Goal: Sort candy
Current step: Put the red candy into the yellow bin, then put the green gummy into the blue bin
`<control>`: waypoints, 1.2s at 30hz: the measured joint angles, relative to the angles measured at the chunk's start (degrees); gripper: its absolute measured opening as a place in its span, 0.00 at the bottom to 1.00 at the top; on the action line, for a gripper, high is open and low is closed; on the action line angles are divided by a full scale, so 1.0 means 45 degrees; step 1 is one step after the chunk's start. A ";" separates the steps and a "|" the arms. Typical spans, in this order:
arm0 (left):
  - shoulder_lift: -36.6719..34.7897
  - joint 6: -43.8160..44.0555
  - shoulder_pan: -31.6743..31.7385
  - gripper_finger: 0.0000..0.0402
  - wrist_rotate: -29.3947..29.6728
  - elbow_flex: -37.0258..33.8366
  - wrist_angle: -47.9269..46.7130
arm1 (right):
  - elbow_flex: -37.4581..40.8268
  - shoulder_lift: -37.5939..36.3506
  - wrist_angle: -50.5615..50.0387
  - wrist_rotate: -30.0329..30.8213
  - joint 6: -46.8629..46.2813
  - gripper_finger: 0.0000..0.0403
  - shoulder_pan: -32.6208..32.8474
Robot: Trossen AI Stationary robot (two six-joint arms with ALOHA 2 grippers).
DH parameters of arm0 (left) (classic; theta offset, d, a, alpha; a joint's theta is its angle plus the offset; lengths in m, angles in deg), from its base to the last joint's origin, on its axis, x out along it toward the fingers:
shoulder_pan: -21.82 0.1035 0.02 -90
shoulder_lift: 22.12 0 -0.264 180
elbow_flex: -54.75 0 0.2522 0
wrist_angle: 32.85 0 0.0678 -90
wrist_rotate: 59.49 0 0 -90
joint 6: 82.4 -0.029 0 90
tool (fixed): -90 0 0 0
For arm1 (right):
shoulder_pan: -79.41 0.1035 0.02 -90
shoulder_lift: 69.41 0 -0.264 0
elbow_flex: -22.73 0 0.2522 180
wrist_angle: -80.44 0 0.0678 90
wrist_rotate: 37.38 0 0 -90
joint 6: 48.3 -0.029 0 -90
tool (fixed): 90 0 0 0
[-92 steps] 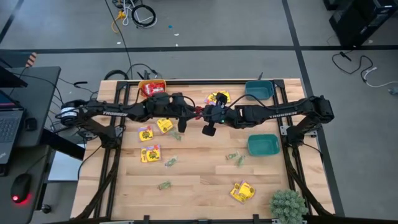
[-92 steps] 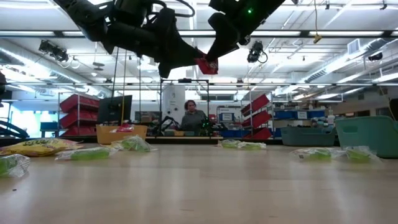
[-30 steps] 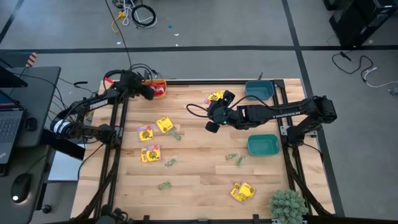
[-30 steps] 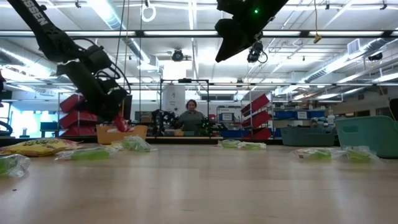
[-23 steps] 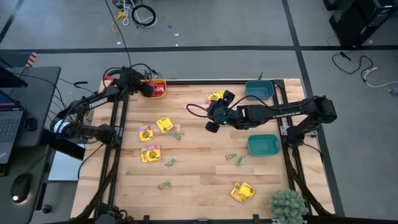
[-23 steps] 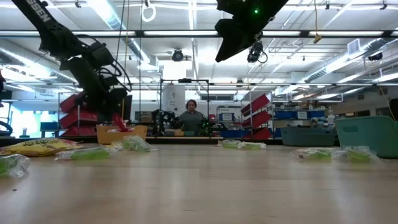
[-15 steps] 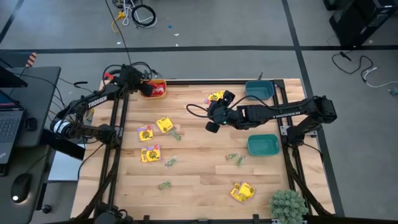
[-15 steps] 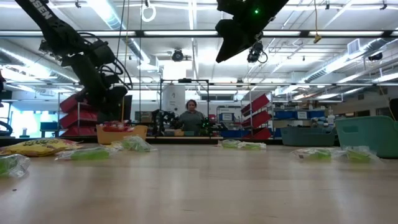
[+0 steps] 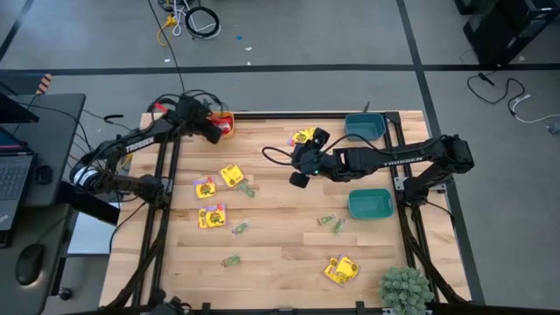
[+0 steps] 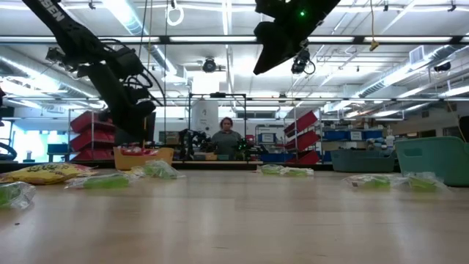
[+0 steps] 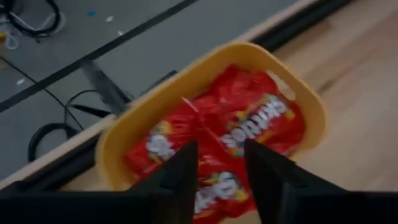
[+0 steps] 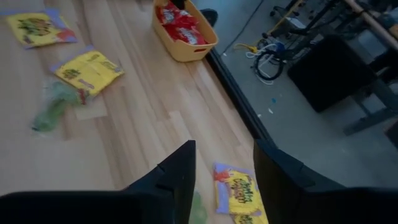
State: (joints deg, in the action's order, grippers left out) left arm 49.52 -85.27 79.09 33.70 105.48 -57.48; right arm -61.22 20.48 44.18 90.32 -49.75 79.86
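Candy: red packet [image 11: 249,134] now dropped in orange bowl [image 11: 118,140]; left gripper [image 11: 221,165] above, narrowly parted, empty; right gripper [image 12: 224,165] partly open, empty, mid-bench.

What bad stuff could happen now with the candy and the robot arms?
1. The orange bowl sits at the table's far corner. The left gripper, open just above the red packets, might nudge it toward the edge.
2. The right gripper hangs open near a yellow packet and might brush it aside.
3. The pale green packets are small and could be hard to pinch.
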 joint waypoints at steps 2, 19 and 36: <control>0.0348 0.0079 -0.0075 0.23 -0.0005 0.0000 -0.0004 | 0.0000 0.0000 0.0084 -0.0376 -0.0019 0.32 -0.0025; 0.1301 0.0055 -0.0086 0.01 0.0322 0.0000 0.2339 | 0.1124 0.0000 0.0935 -0.2742 -0.0557 0.05 -0.1634; -0.1454 0.1356 -0.2221 0.01 -0.5600 -0.3769 1.1315 | 0.4808 0.0000 0.4906 -0.6395 -0.1983 0.33 -0.4668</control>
State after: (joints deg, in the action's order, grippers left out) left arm 42.98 -79.17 69.09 8.50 88.52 -6.56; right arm -39.59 20.48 66.26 61.54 -58.67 58.86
